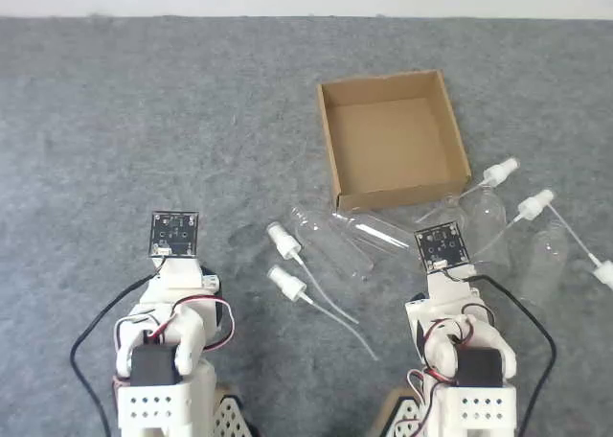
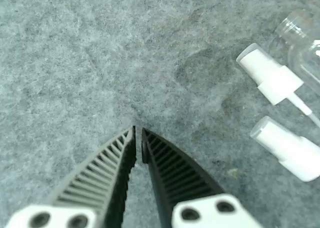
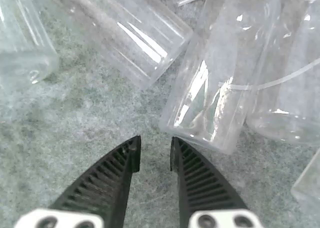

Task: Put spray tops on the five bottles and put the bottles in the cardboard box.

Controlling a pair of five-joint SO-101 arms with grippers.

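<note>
— Black ribbed left hand (image 2: 138,130) is sitting all but closed, gripping nothing?

— Yes. The right hand (image 3: 155,140) is gaping slightly, also gripping nothing, and pointing at a clear plastic bottle (image 3: 220,73), probably lining up a grasp. White spray tops (image 2: 270,75) are lying loose nearby, and the brown cardboard box (image 1: 395,140) is standing open on the grey felt table (image 1: 144,121).

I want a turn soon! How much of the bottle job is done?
Nothing looks done yet: the cardboard box is empty. Nothing is in hand either; the left hand and the right hand hold nothing. Everything is left: the bottles lie on the table without tops, and the spray tops lie loose beside them.
</note>
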